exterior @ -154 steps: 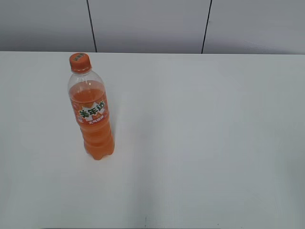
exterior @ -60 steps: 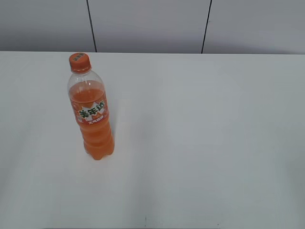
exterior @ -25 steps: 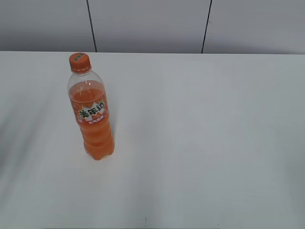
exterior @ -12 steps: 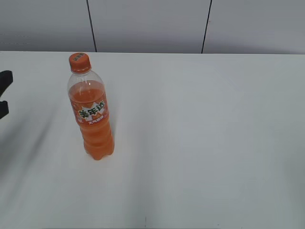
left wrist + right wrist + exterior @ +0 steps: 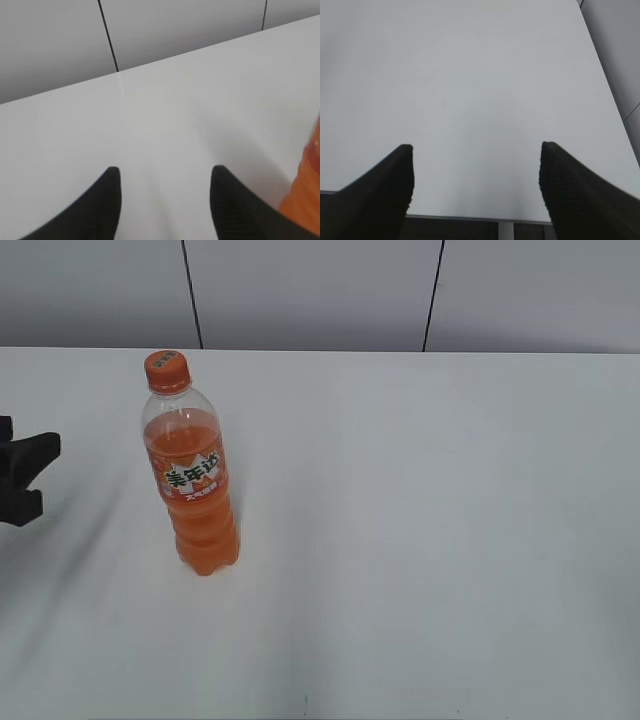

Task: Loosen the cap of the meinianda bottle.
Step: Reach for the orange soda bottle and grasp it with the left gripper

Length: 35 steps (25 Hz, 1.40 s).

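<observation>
The meinianda bottle stands upright on the white table, left of the middle, full of orange liquid with an orange label. Its orange cap is on the neck. My left gripper enters from the left edge at label height, well apart from the bottle, open with nothing between its fingers. In the left wrist view the left gripper shows two spread black fingertips over bare table, and the bottle is an orange blur at the right edge. The right gripper is open and empty over the table's near edge.
A grey panelled wall runs behind the table's far edge. The table's near edge shows below the right gripper's fingertips, with a dark gap beneath it.
The left gripper has come further in from the left edge toward the bottle, and its fingers have opened wider. The bottle has not moved.
</observation>
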### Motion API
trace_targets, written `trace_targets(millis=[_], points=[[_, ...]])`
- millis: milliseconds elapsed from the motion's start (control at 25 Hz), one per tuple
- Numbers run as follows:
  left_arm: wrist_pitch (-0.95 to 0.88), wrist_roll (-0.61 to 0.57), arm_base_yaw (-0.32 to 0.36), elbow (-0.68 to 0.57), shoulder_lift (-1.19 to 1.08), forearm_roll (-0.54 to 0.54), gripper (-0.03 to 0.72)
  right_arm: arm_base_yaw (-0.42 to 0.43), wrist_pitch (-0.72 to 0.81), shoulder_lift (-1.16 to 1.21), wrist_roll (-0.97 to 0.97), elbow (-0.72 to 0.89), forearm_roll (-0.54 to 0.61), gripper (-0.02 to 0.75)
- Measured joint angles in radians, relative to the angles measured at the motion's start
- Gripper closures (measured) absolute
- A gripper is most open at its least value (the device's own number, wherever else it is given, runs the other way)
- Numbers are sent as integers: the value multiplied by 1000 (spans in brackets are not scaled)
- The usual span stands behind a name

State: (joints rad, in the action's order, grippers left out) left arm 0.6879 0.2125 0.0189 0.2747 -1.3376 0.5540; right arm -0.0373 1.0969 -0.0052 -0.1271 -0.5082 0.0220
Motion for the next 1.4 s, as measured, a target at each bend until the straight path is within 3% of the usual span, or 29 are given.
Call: trace_targets(millis=[240,400,560,680,1080,1400], points=[[133,200,120,16,-91,347,333,0,0,0,0,0,0,152],[149,306,132,88,-178,632,333,0,0,0,0,0,0,152],[146,333,132,147,-264,864,326,0,0,0,0,0,0,152],[144,333,132,170,-314,912,294,0,0,0,0,0,0,152],[305,333,132,257,-488,924,153,0,0,0,0,0,0,152],[338,325,79,321,-559,903,132,0,0,0,0,0,0,152]])
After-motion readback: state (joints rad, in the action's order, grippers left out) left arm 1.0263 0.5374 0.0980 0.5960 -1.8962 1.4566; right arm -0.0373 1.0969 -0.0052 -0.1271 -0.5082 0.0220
